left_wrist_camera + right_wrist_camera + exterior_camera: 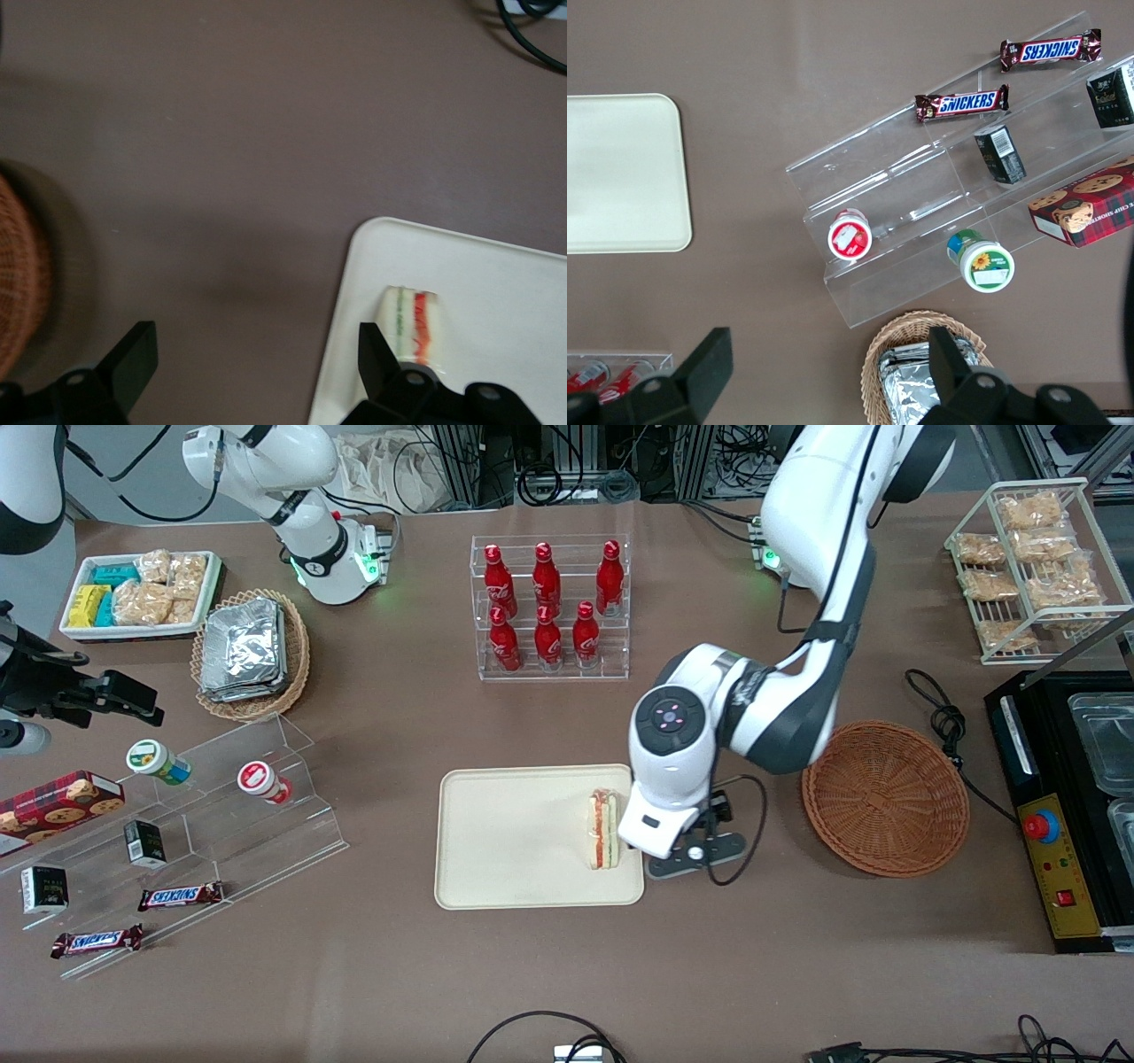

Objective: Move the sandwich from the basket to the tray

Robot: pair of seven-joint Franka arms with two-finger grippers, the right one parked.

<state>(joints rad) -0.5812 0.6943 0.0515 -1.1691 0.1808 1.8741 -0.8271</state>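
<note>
Nearest the front camera, the claw (682, 859) of the working arm is hanging well above the desk (567, 974) just beside the tray (514, 841), at the edge toward the basket (884, 797); from the front its fingers are hiding under the white wrist housing, so only the dark mount is showing there. In the wrist view the two black fingers (133, 354) are standing wide apart with nothing between them, one over bare brown desk (221, 133) and the other overlapping the tray (496, 292) rim. The sandwich (602, 828) is lying on the tray close to that same edge, its red-orange and green filling stripes facing up; the arm is showing right beside it from the front, and in the wrist view the sandwich (412, 323) is partly cut off by a finger. The basket (22, 274) is showing only as a sliver of reddish weave in that view, while from the front it is sitting whole on the desk, apart from the tray, toward the working arm's end. Farther from the camera, a clear rack of red bottles (549, 607) is standing upright. Toward the parked arm's end, a stepped clear display (204, 824) is holding candy bars (177, 896) and small cups, and a lighter wicker basket of foil packets (248, 651) is sitting farther back.
</note>
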